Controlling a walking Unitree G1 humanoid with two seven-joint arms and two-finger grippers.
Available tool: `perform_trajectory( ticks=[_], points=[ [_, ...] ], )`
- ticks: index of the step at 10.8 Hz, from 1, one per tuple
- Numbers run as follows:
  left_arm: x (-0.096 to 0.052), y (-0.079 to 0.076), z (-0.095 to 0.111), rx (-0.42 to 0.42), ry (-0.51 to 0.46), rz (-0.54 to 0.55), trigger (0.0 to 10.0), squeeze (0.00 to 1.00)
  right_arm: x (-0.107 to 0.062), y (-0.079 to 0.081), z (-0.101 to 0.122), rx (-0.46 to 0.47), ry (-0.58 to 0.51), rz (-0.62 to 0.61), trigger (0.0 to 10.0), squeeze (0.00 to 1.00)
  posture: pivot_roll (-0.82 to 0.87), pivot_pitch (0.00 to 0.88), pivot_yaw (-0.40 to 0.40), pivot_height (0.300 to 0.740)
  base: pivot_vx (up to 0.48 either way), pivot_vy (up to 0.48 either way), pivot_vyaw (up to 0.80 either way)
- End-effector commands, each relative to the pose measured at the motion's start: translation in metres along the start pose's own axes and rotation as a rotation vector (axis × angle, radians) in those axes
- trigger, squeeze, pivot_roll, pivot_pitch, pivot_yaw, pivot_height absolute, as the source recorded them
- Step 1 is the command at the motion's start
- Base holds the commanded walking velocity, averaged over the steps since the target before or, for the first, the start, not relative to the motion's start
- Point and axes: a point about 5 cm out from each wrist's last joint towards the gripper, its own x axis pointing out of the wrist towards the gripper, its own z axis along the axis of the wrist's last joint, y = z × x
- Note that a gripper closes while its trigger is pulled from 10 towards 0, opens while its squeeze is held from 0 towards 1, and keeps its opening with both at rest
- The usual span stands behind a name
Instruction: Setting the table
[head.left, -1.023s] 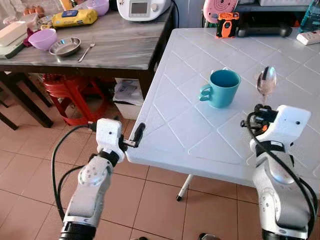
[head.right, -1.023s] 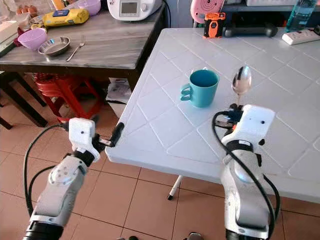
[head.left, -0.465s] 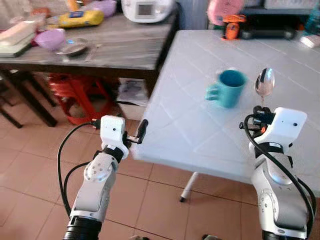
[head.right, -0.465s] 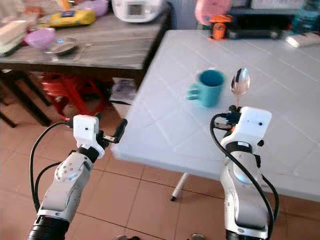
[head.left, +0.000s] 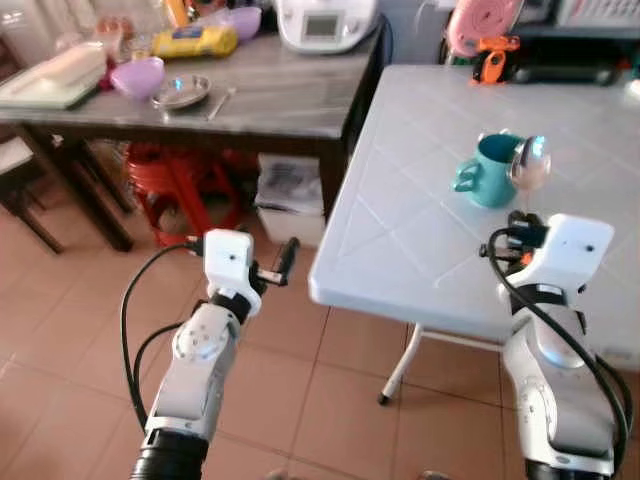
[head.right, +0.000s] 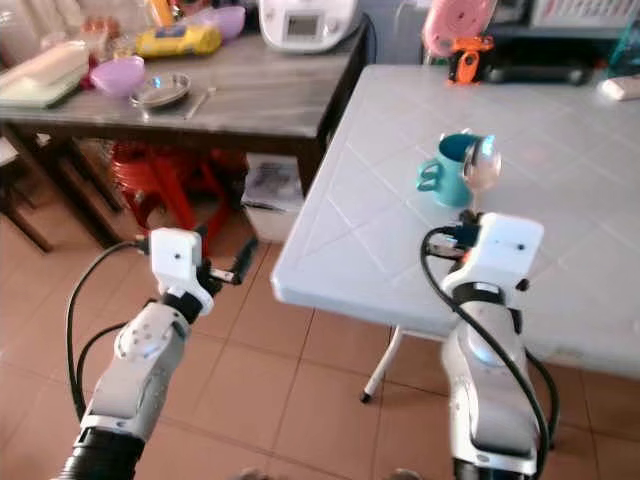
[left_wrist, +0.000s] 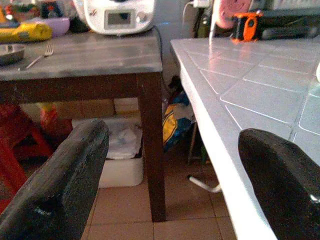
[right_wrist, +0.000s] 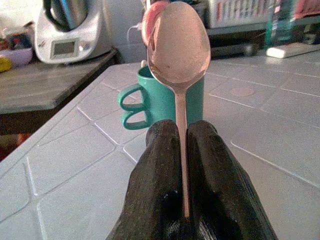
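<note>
Nearest me, the two silver arms reach forward. The left gripper (head.left: 283, 262) hangs over the tiled floor (head.left: 70, 340), fingers (left_wrist: 60, 185) spread wide with nothing between them. The right gripper (right_wrist: 182, 150) has its fingers pressed together on the handle of a spoon (right_wrist: 179, 47), which stands upright with its bowl uppermost, above the near edge of the white table (head.left: 420, 240).

Compared with a second ago, the whole scene has slid: the table's near corner, which then sat right beside the left gripper, now lies well apart from it, and more floor shows below. Both arms sit much as they did against the body. I judge the robot has stepped back or turned, not that anything on the table has moved. The spoon is not yet laid down, so the setting is unfinished and the robot may be repositioning first.

Beyond the spoon, the teal mug (head.left: 490, 170) stands near the table's middle. Farther left, the wooden table (head.left: 280, 95) carries a purple bowl (head.left: 138, 76), a steel dish (head.left: 181, 91) and a fork (head.left: 220, 100).

The spoon's handle is mostly hidden inside the fingers. The items along both far edges are blurred and cut off.
</note>
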Motion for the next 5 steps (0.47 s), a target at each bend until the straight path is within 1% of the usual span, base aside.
perform_trajectory(
  ticks=[1, 4, 5],
  points=[
    [-0.0036, 0.0102, -0.0016, 0.023, 0.014, 0.029, 10.0, 0.00, -0.0017, 0.0069, 0.0013, 0.022, -0.008, 0.009, 10.0, 0.00, -0.10, 0.099, 0.126, 0.740, 0.000, 0.431, 0.00],
    [-0.0029, 0.0099, -0.0020, 0.030, 0.014, 0.023, 10.0, 0.00, -0.0029, 0.0061, -0.0016, 0.027, 0.000, 0.002, 10.0, 0.00, -0.10, 0.102, 0.129, 0.740, 0.000, 0.437, 0.00],
    [-0.0027, 0.0094, -0.0021, 0.030, 0.013, 0.021, 10.0, 0.00, -0.0020, 0.0055, -0.0015, 0.028, -0.002, 0.001, 10.0, 0.00, -0.10, 0.100, 0.128, 0.740, 0.000, 0.442, -0.44]
  ],
)
